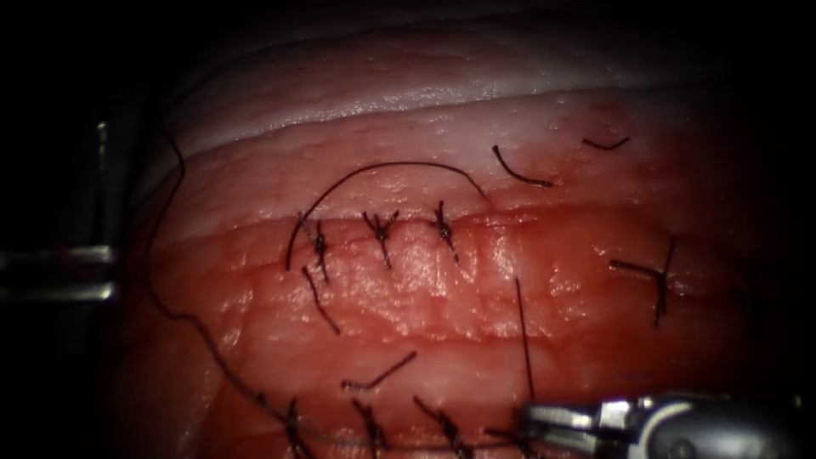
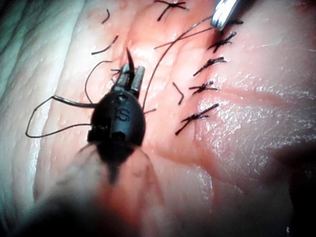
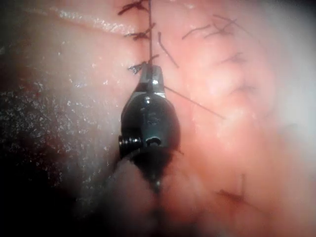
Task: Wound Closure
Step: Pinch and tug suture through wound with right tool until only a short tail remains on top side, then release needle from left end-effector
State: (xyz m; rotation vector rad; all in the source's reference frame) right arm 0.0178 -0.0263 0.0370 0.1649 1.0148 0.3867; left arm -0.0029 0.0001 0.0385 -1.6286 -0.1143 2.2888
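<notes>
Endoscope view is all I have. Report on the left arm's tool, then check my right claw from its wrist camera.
Observer: The left claw hangs over the tissue, beside a row of knotted stitches. A dark pointed piece sticks out at its tip; I cannot tell whether it is needle or thread.
Operator: Now the right one.
Observer: The right claw looks shut on the thread, with its tip at a stitch knot.
Operator: Report anything beside it.
Observer: A second strand runs off from its side across the tissue.
</notes>
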